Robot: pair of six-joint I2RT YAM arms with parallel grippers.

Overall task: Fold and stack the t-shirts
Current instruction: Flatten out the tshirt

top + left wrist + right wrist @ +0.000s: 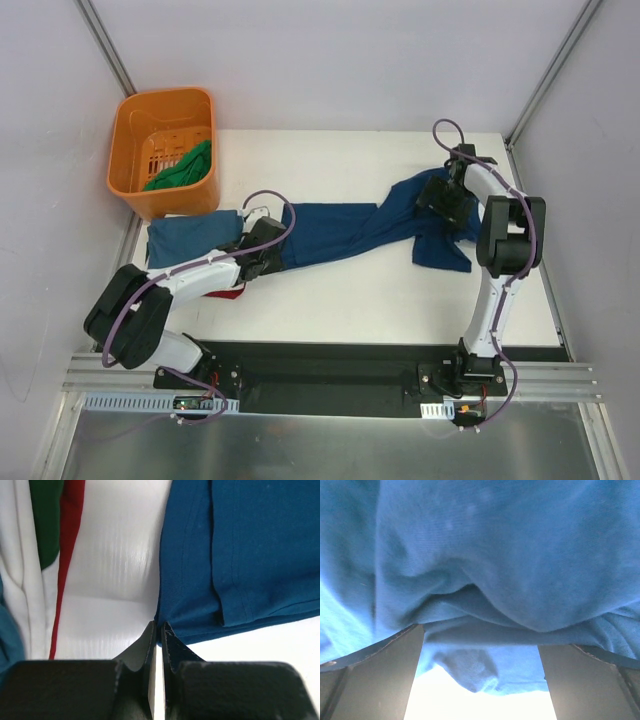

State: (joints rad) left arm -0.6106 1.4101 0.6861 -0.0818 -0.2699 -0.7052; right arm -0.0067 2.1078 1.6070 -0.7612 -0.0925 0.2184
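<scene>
Blue shirt [340, 232] lies twisted across the table [400, 300], strung between both arms. Left gripper [157, 629] is pinched shut on its hem corner. Right gripper [480, 639] is wide open, straddling bunched cloth without gripping. Cloth looks light and limp and likely wrinkles; best grabbed at hem corners.

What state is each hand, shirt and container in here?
left hand: shut on dark blue t-shirt edge.
right hand: open, that shirt's cloth between its fingers.
dark blue t-shirt: unfolded, drawn out, twisted.
teal-blue t-shirt: flat, apparently folded.
green t-shirt: crumpled inside orange basket.
orange basket: upright.
</scene>
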